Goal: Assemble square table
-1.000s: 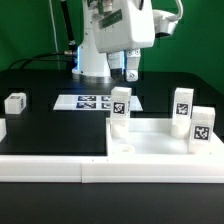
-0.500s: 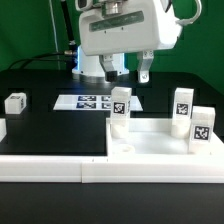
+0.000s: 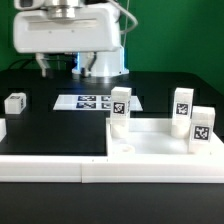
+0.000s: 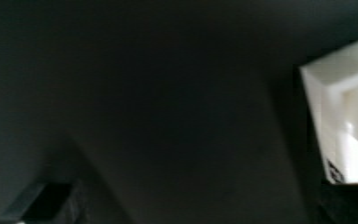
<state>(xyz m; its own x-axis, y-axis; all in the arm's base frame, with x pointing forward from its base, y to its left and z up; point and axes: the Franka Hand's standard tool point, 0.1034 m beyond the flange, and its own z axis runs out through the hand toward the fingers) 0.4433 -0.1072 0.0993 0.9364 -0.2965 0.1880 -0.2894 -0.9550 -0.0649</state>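
With our hand [image 3: 60, 68] open and empty above the counter [image 3: 50, 130], a hasty descent could topple the loose leg [image 3: 14, 102].

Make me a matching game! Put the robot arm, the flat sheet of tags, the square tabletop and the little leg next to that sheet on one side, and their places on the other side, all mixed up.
1 robot arm
2 marker board
3 square tabletop
4 leg beside the board

A exterior view's left, on the black table
B flat, middle, farther back
C top of the picture
D exterior view's right, near the front

Pairs: 1-C, 2-B, 3-D, 4-A
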